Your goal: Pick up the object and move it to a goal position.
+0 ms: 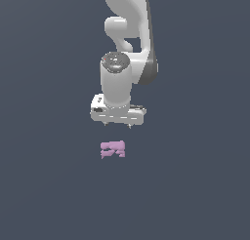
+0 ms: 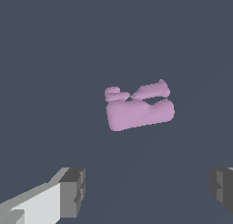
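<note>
Hovering above the dark flat surface [image 1: 49, 185], the gripper [image 1: 118, 126] hangs with its 2 fingers [image 2: 73, 193] spread wide apart and nothing held between them. The object [image 1: 113, 149], a small pale pink-lilac blocky piece with stubby prongs, lies on the surface just below the gripper in the exterior view and apart from it. In the wrist view the object [image 2: 139, 107] sits away from the line between the 2 pads, not centred in the gap.

Risks from here, as I judge them:

1. A straight descent may land 1 pad on top of the piece, or miss it altogether, because the gap does not look lined up over it.
2. The shape is irregular: 1 thicker bar with 2 thinner prongs beside it. Closing across the prongs could make the piece twist or squirt out sideways. Closing across the thicker body looks safer.
3. The piece is low and narrow. A grasp that stops too high may catch only its upper edge and lose it during the lift.
4. It looks light and could slide if a pad nudges it before both pads meet it.

Nothing else appears on the surface in either view, so no obstacle stands between the gripper and the piece. No goal marker shows in either picture, so I cannot tell where the piece must go.
</note>
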### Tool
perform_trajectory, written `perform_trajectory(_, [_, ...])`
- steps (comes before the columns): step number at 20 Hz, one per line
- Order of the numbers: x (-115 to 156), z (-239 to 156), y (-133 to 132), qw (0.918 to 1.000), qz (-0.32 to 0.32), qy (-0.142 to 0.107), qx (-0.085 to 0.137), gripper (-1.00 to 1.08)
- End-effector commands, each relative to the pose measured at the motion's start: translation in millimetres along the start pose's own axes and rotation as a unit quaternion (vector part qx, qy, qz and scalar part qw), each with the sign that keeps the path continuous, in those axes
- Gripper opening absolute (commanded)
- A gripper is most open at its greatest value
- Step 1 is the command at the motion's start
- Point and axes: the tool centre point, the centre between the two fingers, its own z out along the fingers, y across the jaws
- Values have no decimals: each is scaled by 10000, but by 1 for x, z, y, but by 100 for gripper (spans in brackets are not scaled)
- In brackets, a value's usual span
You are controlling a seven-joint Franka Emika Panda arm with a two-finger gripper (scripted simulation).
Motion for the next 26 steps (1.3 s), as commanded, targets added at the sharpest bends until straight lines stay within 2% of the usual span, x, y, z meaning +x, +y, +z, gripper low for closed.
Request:
perform_trajectory(1, [2,3,0,9998,194,-3,12,100])
perform_trajectory(7, [7,11,2,9963,855,-10,50,100])
perform_trajectory(13, [14,23,4,9850,1724,-22,91,100])
perform_trajectory(19, [21,35,7,9656,2598,-34,121,100])
perform_trajectory(26, [29,49,10,9333,3588,-44,145,100])
